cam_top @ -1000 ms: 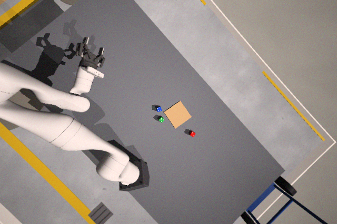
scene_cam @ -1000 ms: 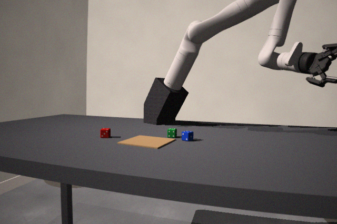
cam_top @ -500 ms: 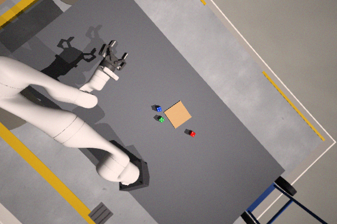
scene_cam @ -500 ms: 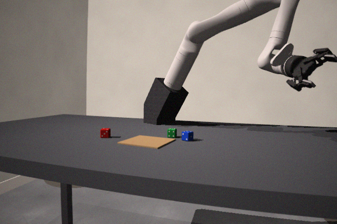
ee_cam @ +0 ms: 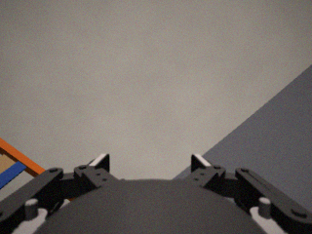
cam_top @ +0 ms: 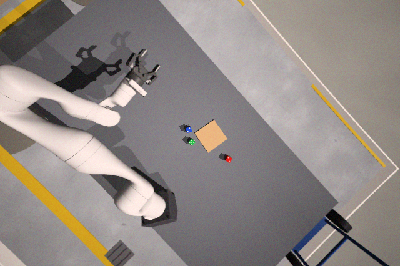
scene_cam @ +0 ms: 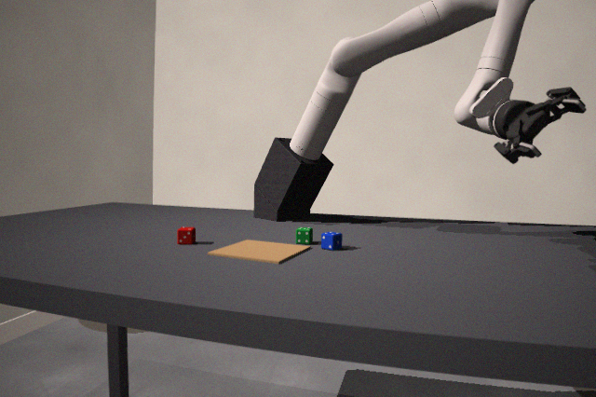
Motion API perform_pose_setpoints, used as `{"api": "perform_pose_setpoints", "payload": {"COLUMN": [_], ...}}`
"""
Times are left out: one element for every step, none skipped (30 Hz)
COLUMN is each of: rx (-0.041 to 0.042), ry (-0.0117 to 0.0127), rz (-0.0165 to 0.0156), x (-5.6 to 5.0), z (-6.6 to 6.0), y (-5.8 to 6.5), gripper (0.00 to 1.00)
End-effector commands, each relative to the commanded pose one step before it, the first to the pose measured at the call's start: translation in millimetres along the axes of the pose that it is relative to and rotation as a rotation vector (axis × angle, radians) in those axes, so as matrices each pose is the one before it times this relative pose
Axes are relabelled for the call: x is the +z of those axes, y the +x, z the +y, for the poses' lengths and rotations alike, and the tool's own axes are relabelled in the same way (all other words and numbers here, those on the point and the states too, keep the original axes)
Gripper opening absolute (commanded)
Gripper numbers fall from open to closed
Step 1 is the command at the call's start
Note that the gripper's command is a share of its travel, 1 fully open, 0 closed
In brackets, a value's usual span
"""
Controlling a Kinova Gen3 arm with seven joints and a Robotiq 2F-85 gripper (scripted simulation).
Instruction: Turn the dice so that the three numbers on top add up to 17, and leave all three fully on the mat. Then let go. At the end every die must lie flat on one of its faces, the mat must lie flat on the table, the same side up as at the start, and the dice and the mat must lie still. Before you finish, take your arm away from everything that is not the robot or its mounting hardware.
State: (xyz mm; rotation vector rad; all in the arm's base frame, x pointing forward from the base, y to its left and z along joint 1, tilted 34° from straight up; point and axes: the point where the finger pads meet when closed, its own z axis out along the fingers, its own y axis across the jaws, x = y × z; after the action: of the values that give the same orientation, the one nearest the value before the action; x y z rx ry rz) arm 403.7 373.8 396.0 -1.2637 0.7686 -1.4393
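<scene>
Table [cam_top: 258,192] bears mat [cam_top: 210,135], three dice beside it; pincer [cam_top: 145,61] apart.

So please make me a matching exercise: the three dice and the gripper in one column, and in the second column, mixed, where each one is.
1. red die
2. green die
3. blue die
4. gripper

a. high above the table, open
b. next to the green die, off the mat
c. alone, on the mat's other side
d. by the mat's corner, beside the blue die

Pairs: 1-c, 2-d, 3-b, 4-a
</scene>
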Motion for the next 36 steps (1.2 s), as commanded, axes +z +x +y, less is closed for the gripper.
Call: {"api": "perform_pose_setpoints", "payload": {"rx": [-0.01828,0.00000,0.00000,0.00000,0.00000,0.00000,-0.01867,0.00000,0.00000,0.00000,0.00000,0.00000,-0.01894,0.00000,0.00000,0.00000,0.00000,0.00000,0.00000,-0.01916,0.00000,0.00000,0.00000,0.00000,0.00000,0.00000,-0.01931,0.00000,0.00000,0.00000,0.00000,0.00000,0.00000,0.00000,-0.01941,0.00000], "ry": [-0.02423,0.00000,0.00000,0.00000,0.00000,0.00000,-0.02597,0.00000,0.00000,0.00000,0.00000,0.00000,-0.02743,0.00000,0.00000,0.00000,0.00000,0.00000,0.00000,-0.02891,0.00000,0.00000,0.00000,0.00000,0.00000,0.00000,-0.03043,0.00000,0.00000,0.00000,0.00000,0.00000,0.00000,0.00000,-0.03198,0.00000], "rz": [0.03006,0.00000,0.00000,0.00000,0.00000,0.00000,0.02908,0.00000,0.00000,0.00000,0.00000,0.00000,0.02971,0.00000,0.00000,0.00000,0.00000,0.00000,0.00000,0.03027,0.00000,0.00000,0.00000,0.00000,0.00000,0.00000,0.03075,0.00000,0.00000,0.00000,0.00000,0.00000,0.00000,0.00000,0.03115,0.00000], "x": [5.40,0.00,0.00,0.00,0.00,0.00,5.24,0.00,0.00,0.00,0.00,0.00,5.50,0.00,0.00,0.00,0.00,0.00,0.00,5.77,0.00,0.00,0.00,0.00,0.00,0.00,6.04,0.00,0.00,0.00,0.00,0.00,0.00,0.00,6.30,0.00], "z": [9.90,0.00,0.00,0.00,0.00,0.00,10.42,0.00,0.00,0.00,0.00,0.00,10.86,0.00,0.00,0.00,0.00,0.00,0.00,11.30,0.00,0.00,0.00,0.00,0.00,0.00,11.72,0.00,0.00,0.00,0.00,0.00,0.00,0.00,12.13,0.00], "y": [10.60,0.00,0.00,0.00,0.00,0.00,10.04,0.00,0.00,0.00,0.00,0.00,10.17,0.00,0.00,0.00,0.00,0.00,0.00,10.28,0.00,0.00,0.00,0.00,0.00,0.00,10.35,0.00,0.00,0.00,0.00,0.00,0.00,0.00,10.39,0.00], "gripper": [1.00,1.00,1.00,1.00,1.00,1.00,1.00,1.00,1.00,1.00,1.00,1.00,1.00,1.00,1.00,1.00,1.00,1.00,1.00,1.00,1.00,1.00,1.00,1.00,1.00,1.00,1.00,1.00,1.00,1.00,1.00,1.00,1.00,1.00,1.00,1.00]}}
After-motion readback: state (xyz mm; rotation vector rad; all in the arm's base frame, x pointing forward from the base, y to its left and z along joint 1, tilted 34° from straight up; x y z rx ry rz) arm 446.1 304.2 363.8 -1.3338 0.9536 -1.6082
